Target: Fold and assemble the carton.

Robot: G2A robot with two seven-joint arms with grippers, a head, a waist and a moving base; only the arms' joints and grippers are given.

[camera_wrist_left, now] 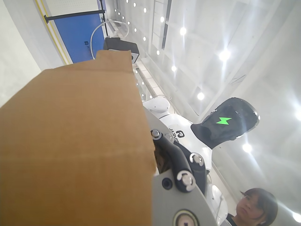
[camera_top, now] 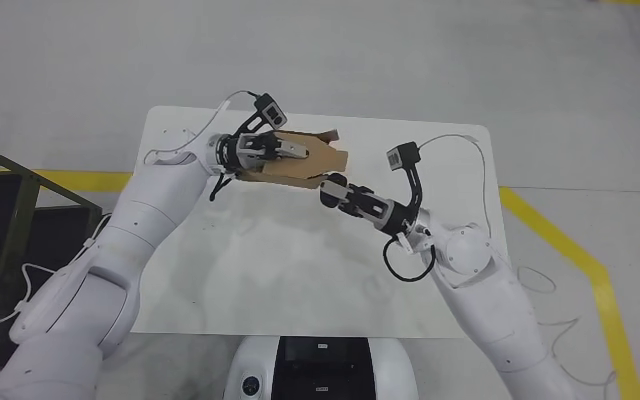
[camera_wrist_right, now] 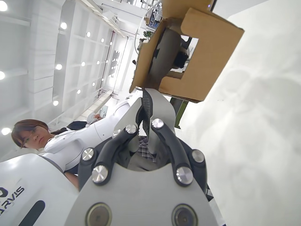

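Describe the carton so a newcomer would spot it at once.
Over the far half of the white table, find where both arms meet. The carton is held there between the left gripper and the right gripper. It is the one brown cardboard thing, partly folded, flaps open.

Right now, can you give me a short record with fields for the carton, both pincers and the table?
carton: brown, partly folded, held between both pincers
left pincer: shut on a carton wall, one finger inside
right pincer: shut on the carton's edge nearer the robot
table: white, beneath the carton
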